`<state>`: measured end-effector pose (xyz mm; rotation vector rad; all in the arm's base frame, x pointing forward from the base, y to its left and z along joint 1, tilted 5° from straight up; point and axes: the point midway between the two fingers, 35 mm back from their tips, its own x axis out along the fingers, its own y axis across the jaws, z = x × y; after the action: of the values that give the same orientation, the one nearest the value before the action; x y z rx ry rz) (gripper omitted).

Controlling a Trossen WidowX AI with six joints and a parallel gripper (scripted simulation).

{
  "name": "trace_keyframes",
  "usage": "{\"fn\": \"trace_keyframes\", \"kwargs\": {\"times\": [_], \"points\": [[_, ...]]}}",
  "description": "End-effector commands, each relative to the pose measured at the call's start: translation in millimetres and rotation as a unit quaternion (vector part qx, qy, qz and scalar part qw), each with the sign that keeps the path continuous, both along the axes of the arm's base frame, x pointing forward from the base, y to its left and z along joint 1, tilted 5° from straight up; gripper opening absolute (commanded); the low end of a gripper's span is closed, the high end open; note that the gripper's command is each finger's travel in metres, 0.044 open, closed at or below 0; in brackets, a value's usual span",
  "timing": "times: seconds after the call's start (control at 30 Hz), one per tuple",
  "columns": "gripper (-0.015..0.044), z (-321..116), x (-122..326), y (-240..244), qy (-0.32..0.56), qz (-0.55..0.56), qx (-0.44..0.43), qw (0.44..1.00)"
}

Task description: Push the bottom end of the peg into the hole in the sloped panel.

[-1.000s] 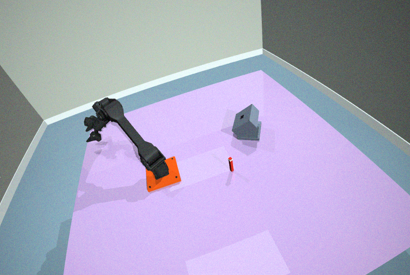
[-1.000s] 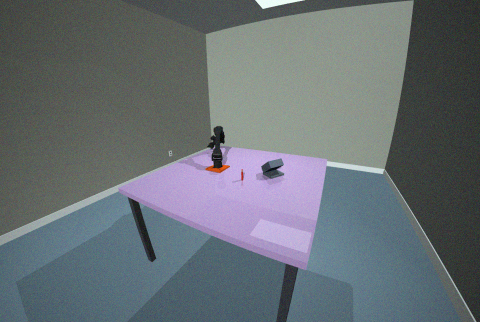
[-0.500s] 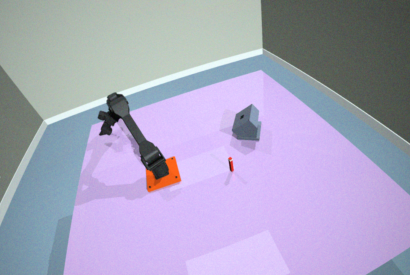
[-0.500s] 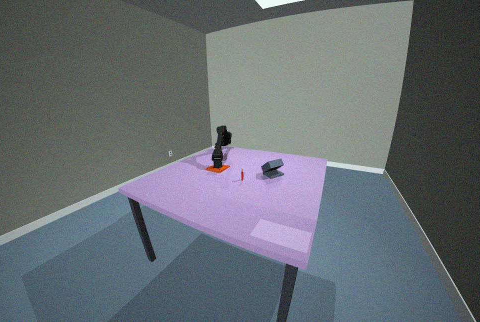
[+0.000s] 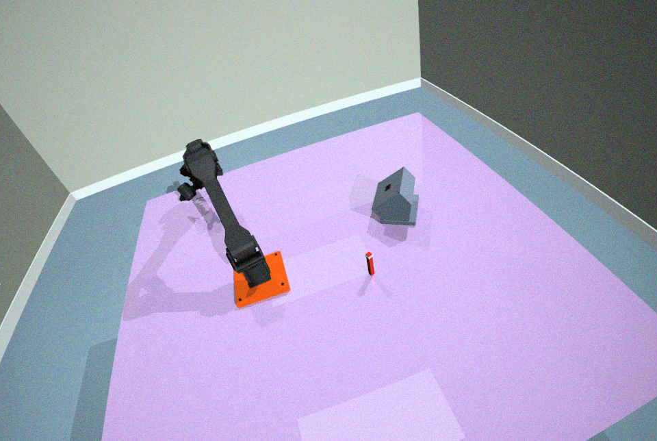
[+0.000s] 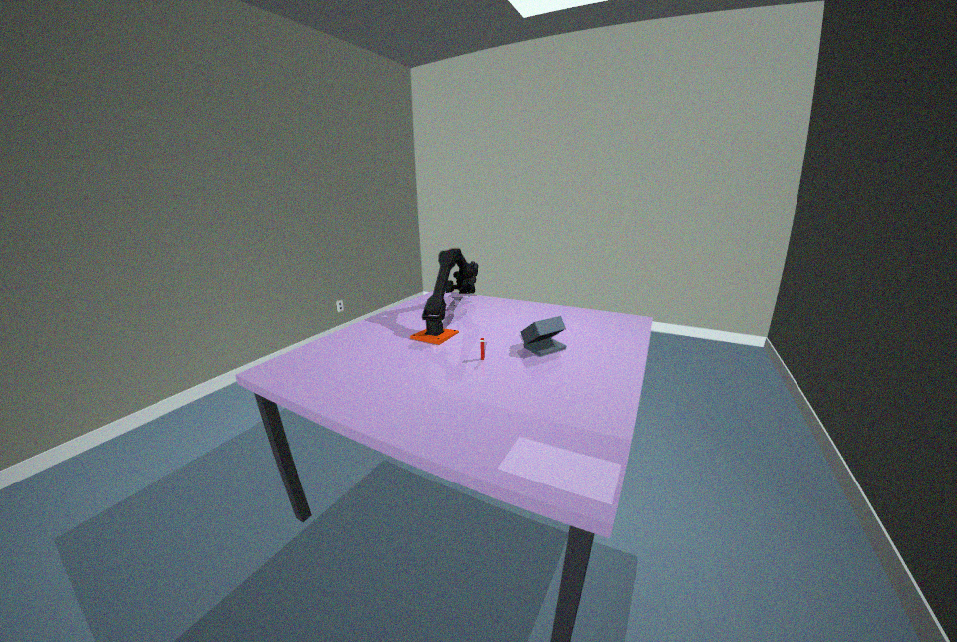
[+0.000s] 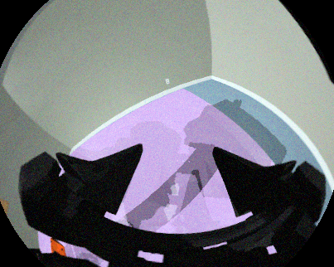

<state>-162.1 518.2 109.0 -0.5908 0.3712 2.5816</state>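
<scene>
The peg [image 5: 369, 263] [image 6: 482, 349] stands upright on the table [image 5: 495, 291] [image 6: 419, 401] [image 7: 155, 114], between the orange base plate [image 5: 281, 272] [image 6: 448, 335] [image 7: 57, 247] and the sloped panel [image 5: 395, 205] [image 6: 544, 331], and it touches neither of them. It is a slim bar of red colour with flat sides, and a white band goes around it near its red top. The panel is a grey-blue block with flat faces and sharp edges, resting on a thin foot of the same colour; in its inclined face there is a small, dark hole [image 5: 387, 187], which looks four-sided. The pincer [image 5: 187, 183] [image 6: 463, 281] [image 7: 179, 149] is open, with nothing between its fingers, and it is well apart from the peg. In the wrist view its two fingers are black and wedge-shaped, each one narrowing to a point. The arm [image 5: 222, 210] [image 6: 440, 289] is matt black, with angular joints, and rises from the square plate, which has small dark dots near its corners. The table top is lilac, with a grainy look and straight borders, and it is carried by dark, straight legs [image 6: 283, 458]. The peg is outside the hole.
</scene>
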Motion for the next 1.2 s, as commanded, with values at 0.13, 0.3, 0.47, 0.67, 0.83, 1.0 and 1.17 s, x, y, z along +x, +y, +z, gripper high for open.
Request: {"fn": "trace_keyframes", "kwargs": {"times": [0.13,0.3,0.47,0.67,0.83,1.0,1.17], "points": [[0.044,-4.3,59.4,8.4,0.012,-0.101,-0.075,0.992],[0.044,-5.2,93.6,10.3,0.023,-0.159,-0.115,0.98],[0.044,-6.1,126.0,9.8,0.036,-0.215,-0.153,0.964],[0.044,-7.0,163.2,6.5,0.053,-0.278,-0.194,0.939],[0.044,-8.0,196.5,1.3,0.071,-0.334,-0.228,0.912],[0.044,-8.9,230.1,-6.6,0.091,-0.39,-0.261,0.878],[0.044,-9.9,262.8,-16.7,0.113,-0.444,-0.292,0.84]]}}
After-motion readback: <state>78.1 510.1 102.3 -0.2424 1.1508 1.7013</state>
